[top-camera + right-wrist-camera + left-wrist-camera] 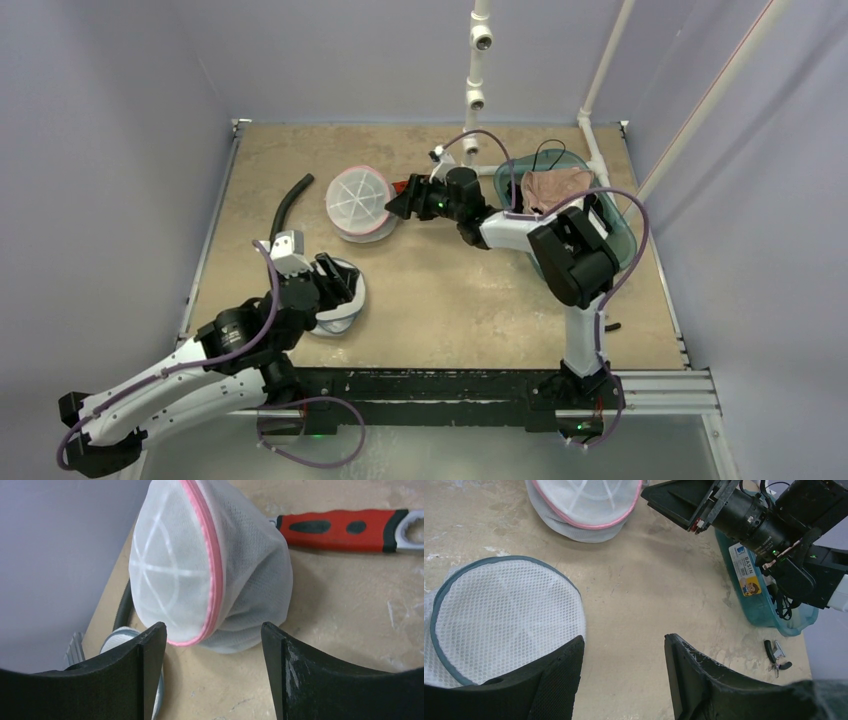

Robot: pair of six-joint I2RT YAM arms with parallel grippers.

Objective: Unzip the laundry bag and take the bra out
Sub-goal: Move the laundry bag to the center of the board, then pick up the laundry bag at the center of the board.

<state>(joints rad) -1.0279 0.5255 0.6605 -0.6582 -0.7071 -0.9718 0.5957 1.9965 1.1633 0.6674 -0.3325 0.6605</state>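
Right tool (212,628): jaws apart, empty; pink-trimmed laundry bag (170,570) just ahead at 12 o'clock, seemingly closed. Left tool (624,639): apart, empty, grey-trimmed bag (499,615) at 9 o'clock. Step: approach. Next: locate the unseen zipper pull.

The counter (450,290) is a beige, stone-look slab, matt and scuffed with pale marks. On its far side, the laundry bag (250,580) is fine white mesh cloth, slightly sheer, with a pink fabric rim. The near-left bag (504,615) is coarser honeycomb mesh with grey cloth piping. On the right, the basin (760,611) is glossy see-through teal plastic with a paper label (746,572). The wrench (345,530) has a smooth red and black handle and a bare metal head. The jaws are matt black plastic, scuffed pale along the edges.
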